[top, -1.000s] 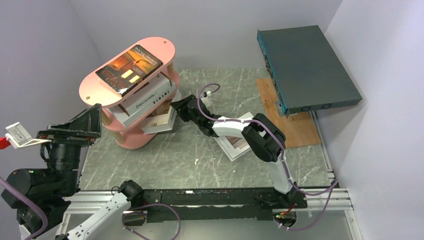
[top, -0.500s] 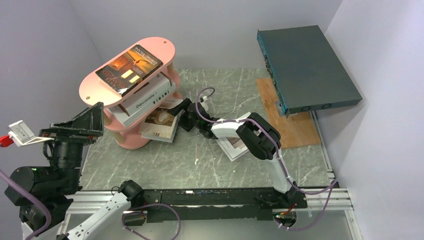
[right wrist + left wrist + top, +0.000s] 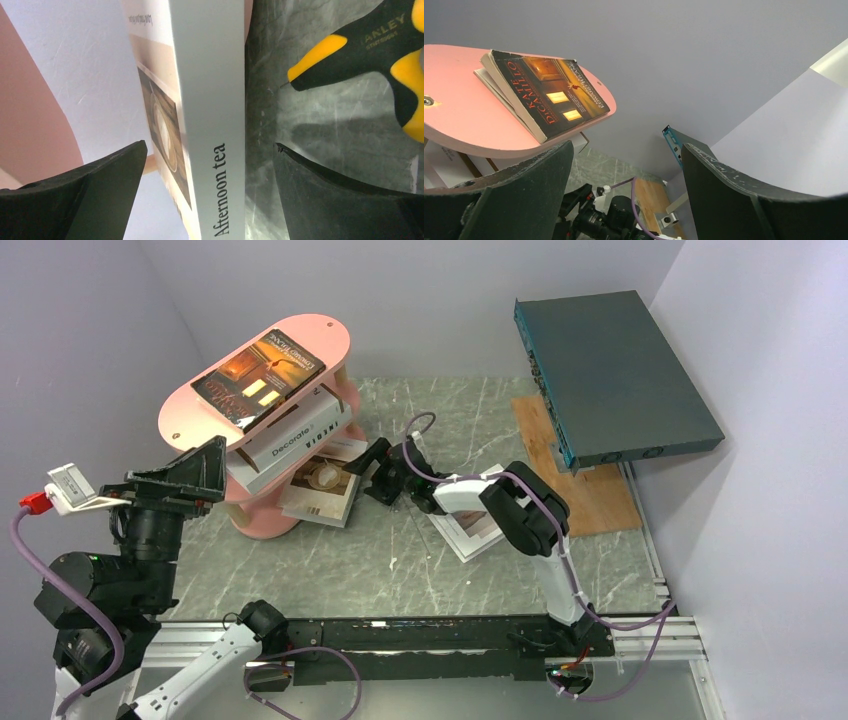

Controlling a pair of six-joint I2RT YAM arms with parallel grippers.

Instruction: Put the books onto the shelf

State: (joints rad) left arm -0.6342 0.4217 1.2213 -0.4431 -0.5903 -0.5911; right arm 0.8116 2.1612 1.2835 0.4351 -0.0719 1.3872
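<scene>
Straddling Afternoon tea book [image 3: 318, 492], my right claw [image 3: 360, 469] released, empty; withdraw straight, avoid dragging book off shelf [image 3: 262, 520].

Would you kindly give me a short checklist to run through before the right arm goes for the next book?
1. Right gripper jaws open and clear of the Afternoon tea book: not ok, open but still straddling it.
2. That book fully on the shelf: not ok, it juts out past the tier's rim.
3. Loose book on the table located: ok, though partly under the right arm.
4. Left gripper open and empty: ok.
5. Room on a tier for another book: cannot tell.
</scene>
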